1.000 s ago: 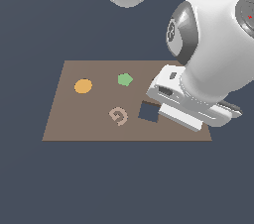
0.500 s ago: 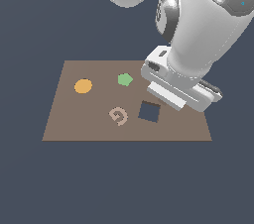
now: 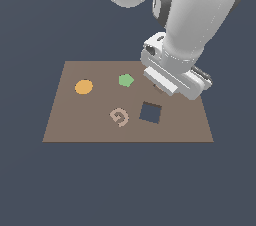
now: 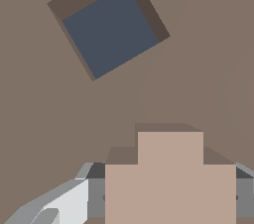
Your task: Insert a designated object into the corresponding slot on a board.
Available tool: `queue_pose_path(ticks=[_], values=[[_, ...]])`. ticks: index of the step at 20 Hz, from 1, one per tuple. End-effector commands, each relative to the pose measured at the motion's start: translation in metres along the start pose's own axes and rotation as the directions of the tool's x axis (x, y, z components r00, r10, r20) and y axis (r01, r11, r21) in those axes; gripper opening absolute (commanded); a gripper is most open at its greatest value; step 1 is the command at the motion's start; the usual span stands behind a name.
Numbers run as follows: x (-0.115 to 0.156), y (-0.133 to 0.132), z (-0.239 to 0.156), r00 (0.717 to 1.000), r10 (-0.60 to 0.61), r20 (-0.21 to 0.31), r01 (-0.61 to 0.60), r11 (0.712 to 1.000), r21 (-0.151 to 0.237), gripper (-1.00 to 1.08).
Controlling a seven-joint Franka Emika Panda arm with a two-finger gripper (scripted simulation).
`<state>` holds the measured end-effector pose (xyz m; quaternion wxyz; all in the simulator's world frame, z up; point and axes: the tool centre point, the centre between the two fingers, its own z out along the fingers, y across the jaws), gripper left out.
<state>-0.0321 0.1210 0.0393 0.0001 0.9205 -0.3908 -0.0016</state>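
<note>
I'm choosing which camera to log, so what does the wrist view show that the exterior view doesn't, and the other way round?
Only the wrist view shows the beige cross piece between the gripper fingers, close up. Only the exterior view shows the orange disc, green pentagon, tan spiral piece, the arm's bulk and the board's full outline. Both show the square hole and the brown board surface. Neither shows a cross-shaped slot.

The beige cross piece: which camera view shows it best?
The wrist view. There the beige cross piece fills the foreground, with its stepped outline clear, between the fingers of the pincer. In the exterior view the arm hides nearly all of it; only a small tan sliver appears under the hand.
</note>
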Motion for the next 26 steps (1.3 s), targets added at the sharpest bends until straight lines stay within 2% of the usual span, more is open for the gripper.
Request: queue_pose_path(ticks=[1,16,17,26], values=[[-0.004,0.006,-0.001,1.000,0.023,0.000,-0.023,1.000,0.001,-1.00],[-0.010,0.011,0.009,0.999,0.046,-0.001,-0.046,0.999,0.001,-1.00],[-0.010,0.011,0.009,0.999,0.046,-0.001,-0.046,0.999,0.001,1.00],[-0.010,0.011,0.009,0.999,0.046,-0.001,-0.046,0.999,0.001,1.00]])
